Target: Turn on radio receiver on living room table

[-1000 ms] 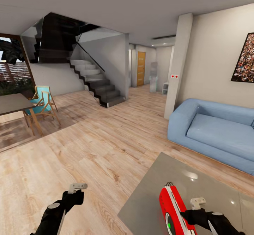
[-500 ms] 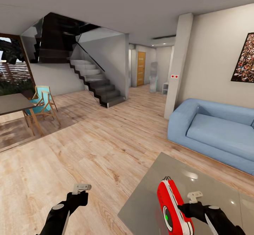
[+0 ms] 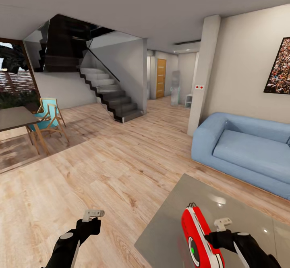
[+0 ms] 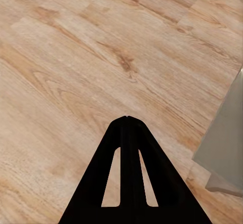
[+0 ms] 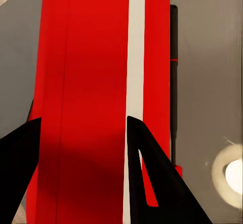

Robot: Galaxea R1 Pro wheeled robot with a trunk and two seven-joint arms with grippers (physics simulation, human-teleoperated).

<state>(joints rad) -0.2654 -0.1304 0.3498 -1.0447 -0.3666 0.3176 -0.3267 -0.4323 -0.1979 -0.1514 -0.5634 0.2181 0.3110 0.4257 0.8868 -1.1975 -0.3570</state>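
The red radio receiver (image 3: 200,235) with its white rim band stands on edge near the front of the glossy grey table (image 3: 169,223). A green light glows on its round dial face (image 3: 194,250). My right gripper (image 3: 211,238) is against the radio's right side. In the right wrist view its fingers (image 5: 147,173) stand apart, with the radio's red body (image 5: 86,57) between them. My left gripper (image 3: 95,219) hangs over the plank floor left of the table, its fingers (image 4: 127,133) shut together on nothing.
A light-blue sofa (image 3: 245,151) stands beyond the table at the right, under a framed crowd picture (image 3: 280,68). A pillar (image 3: 203,74), a staircase (image 3: 108,94), a dark dining table (image 3: 14,119) and a blue chair (image 3: 49,113) lie further off across pale wood floor (image 3: 100,167).
The radio tipped slightly left under the right gripper's push, then came back to the right. The left arm shifted a little to the right early on.
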